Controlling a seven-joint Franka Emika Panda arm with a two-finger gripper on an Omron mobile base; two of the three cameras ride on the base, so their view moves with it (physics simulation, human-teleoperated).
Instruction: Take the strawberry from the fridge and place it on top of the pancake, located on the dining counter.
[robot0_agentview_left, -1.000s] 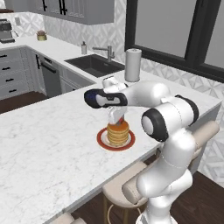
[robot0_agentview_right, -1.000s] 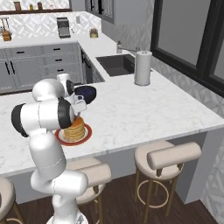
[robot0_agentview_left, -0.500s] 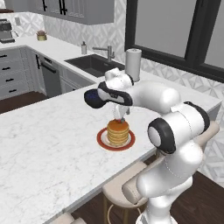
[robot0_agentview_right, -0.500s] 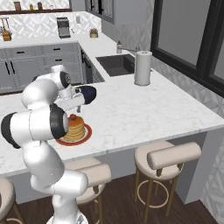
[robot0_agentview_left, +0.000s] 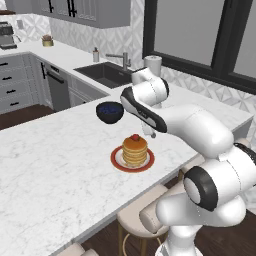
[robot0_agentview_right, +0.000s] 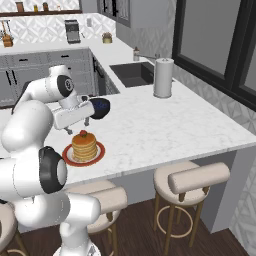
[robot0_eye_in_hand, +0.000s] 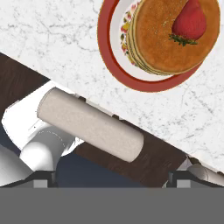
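Hand view: one strawberry (robot0_eye_in_hand: 190, 22) atop one pancake (robot0_eye_in_hand: 166, 43) stack.

Bare counter (robot0_agentview_left: 55, 160) lies open left of the plate (robot0_agentview_left: 118, 161). A blue bowl (robot0_agentview_left: 109, 112) stands just behind the pancake (robot0_agentview_left: 135, 150); the paper-towel roll (robot0_agentview_right: 163, 77) is well apart. Stools (robot0_agentview_right: 199, 177) crowd the counter's near edge.
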